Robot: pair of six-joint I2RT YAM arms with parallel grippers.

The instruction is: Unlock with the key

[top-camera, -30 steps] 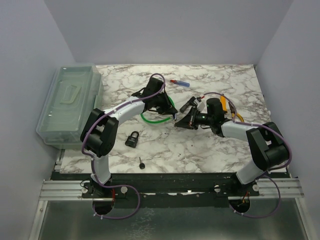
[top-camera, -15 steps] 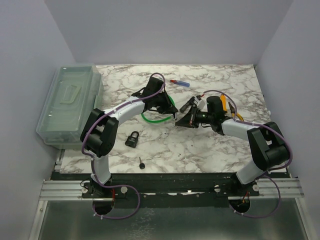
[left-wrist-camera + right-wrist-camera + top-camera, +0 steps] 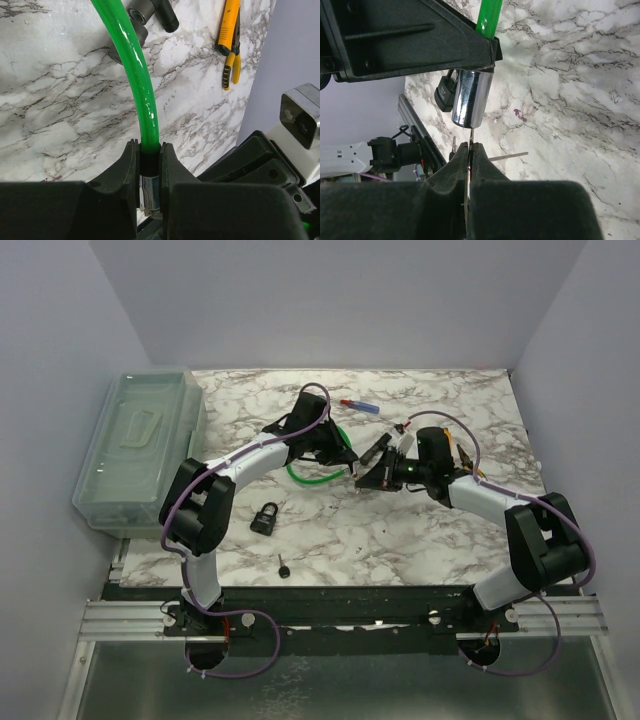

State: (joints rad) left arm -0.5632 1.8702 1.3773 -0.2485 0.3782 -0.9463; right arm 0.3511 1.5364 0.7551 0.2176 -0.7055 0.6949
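Observation:
A green cable lock (image 3: 310,475) loops on the marble table. My left gripper (image 3: 149,165) is shut on its chrome cylinder end (image 3: 150,195), just below the green cable (image 3: 142,75). In the right wrist view that cylinder (image 3: 472,97) hangs end-down from the left fingers (image 3: 410,40). My right gripper (image 3: 470,150) is shut on a thin key (image 3: 471,135), whose blade tip meets the cylinder's lower face. How far the tip is in cannot be told. From above, the two grippers (image 3: 345,458) (image 3: 368,472) meet at mid-table.
A black padlock (image 3: 265,517) and a small dark key (image 3: 284,568) lie near the front left. A clear plastic box (image 3: 140,445) stands at the left edge. Orange pliers (image 3: 229,45) and a red-and-blue tool (image 3: 360,405) lie farther back.
My right gripper has moved a little back with the key, closing on the cylinder in the left gripper. The green cable has shifted slightly.

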